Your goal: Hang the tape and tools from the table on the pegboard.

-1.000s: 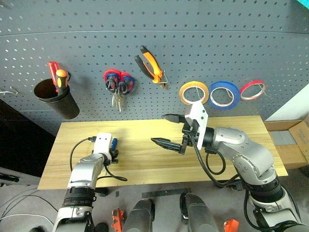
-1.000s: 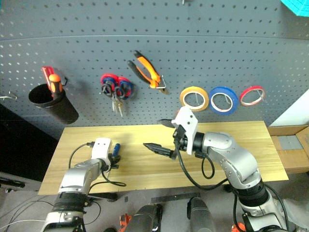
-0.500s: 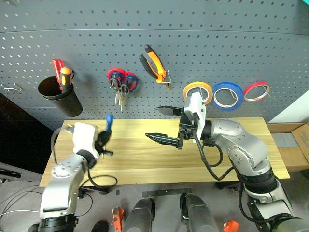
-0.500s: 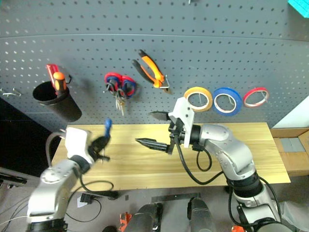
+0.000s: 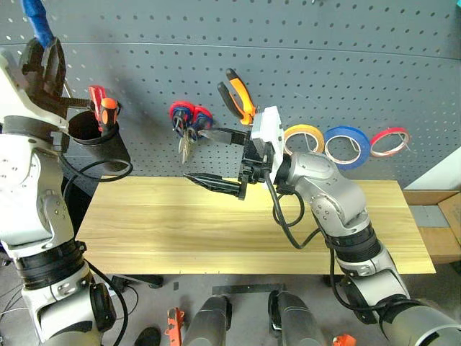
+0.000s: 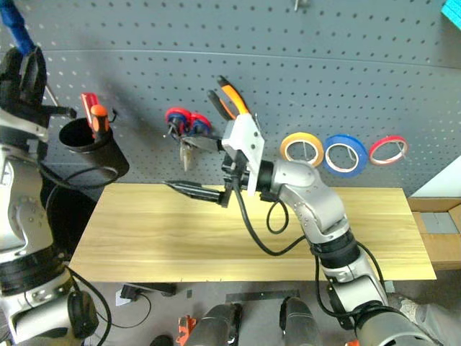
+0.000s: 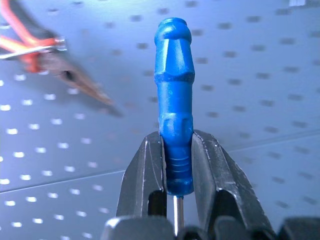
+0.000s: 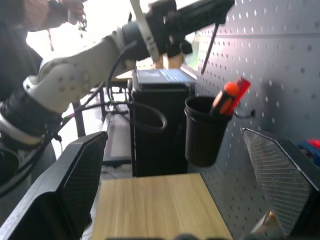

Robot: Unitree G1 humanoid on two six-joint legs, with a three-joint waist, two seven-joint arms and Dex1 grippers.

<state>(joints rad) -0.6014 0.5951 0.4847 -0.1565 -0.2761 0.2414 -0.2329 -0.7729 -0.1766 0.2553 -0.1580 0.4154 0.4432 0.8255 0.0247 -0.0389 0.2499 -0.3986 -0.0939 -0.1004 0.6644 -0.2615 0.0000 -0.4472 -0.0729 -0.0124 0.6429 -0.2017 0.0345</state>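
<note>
the blue-handled screwdriver is clamped between the two black fingers of the left gripper, raised high in front of the pegboard above the black cup that holds the red and orange screwdrivers. the right gripper is held with its jaws spread wide and empty over the far edge of the table. the orange-and-black pliers, the red-and-blue-handled scissors and the yellow tape ring are seen hanging on the pegboard, beside the blue tape ring and red tape ring.
</note>
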